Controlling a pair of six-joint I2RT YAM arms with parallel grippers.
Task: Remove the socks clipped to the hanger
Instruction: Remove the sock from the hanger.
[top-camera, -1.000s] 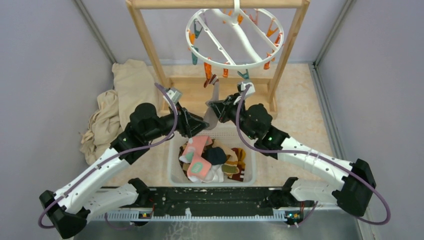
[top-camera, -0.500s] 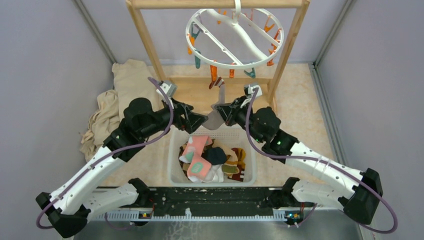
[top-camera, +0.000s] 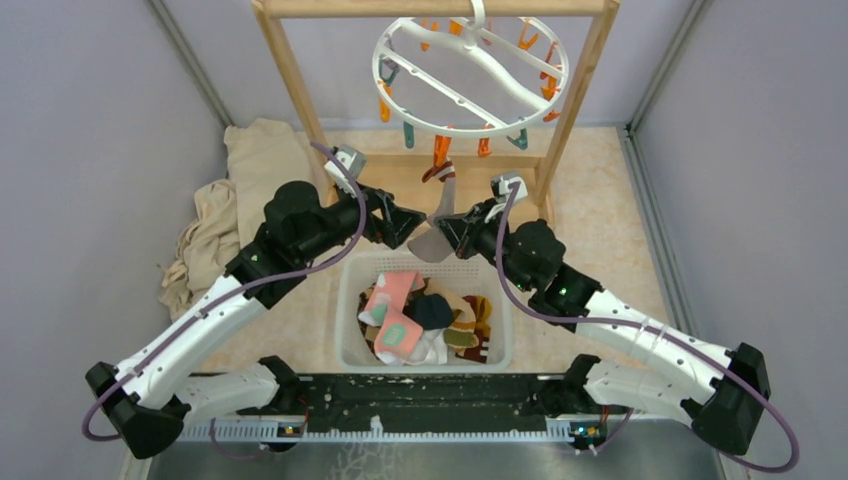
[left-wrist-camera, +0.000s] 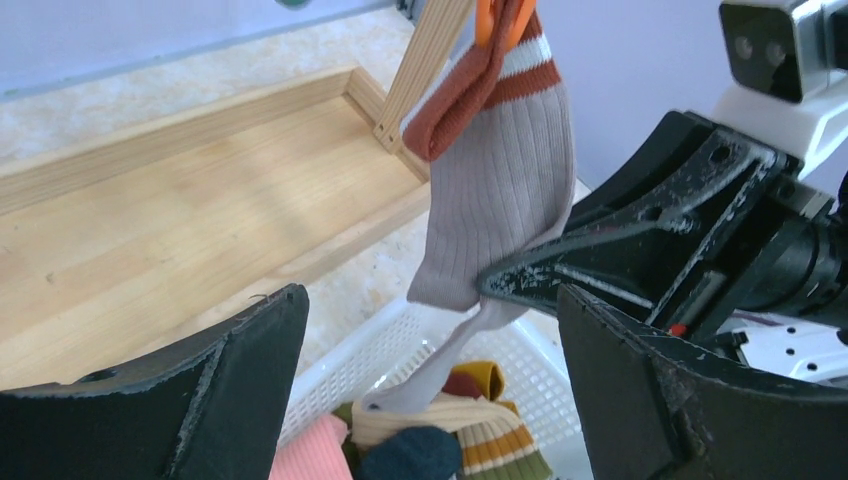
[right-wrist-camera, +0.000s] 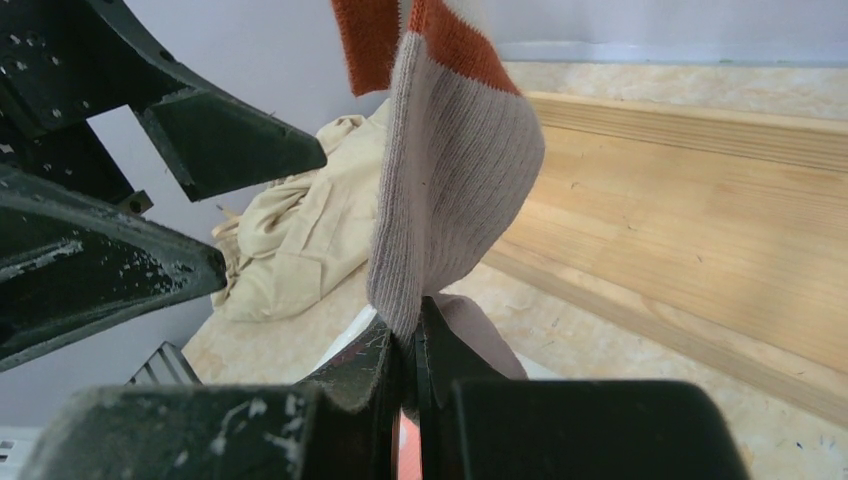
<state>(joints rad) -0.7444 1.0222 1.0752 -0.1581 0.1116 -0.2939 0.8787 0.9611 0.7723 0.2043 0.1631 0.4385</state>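
Tension is my aim here: my right gripper (right-wrist-camera: 410, 345) is clamped on the lower part of the grey sock (left-wrist-camera: 500, 190), which hangs from an orange clip (left-wrist-camera: 495, 15) on the hanger (top-camera: 465, 133), so I judge a downward tug should free it. My left gripper (left-wrist-camera: 430, 292) sits spread wide just beside it, holding nothing. The white basket (top-camera: 347, 330) below holds a heap of pink, navy and mustard socks (top-camera: 432, 312).

A wooden frame (top-camera: 290, 75) stands behind a white perforated basket (top-camera: 346, 320); what appears to be crumpled beige cloth (top-camera: 238, 190) lies heaped at left.
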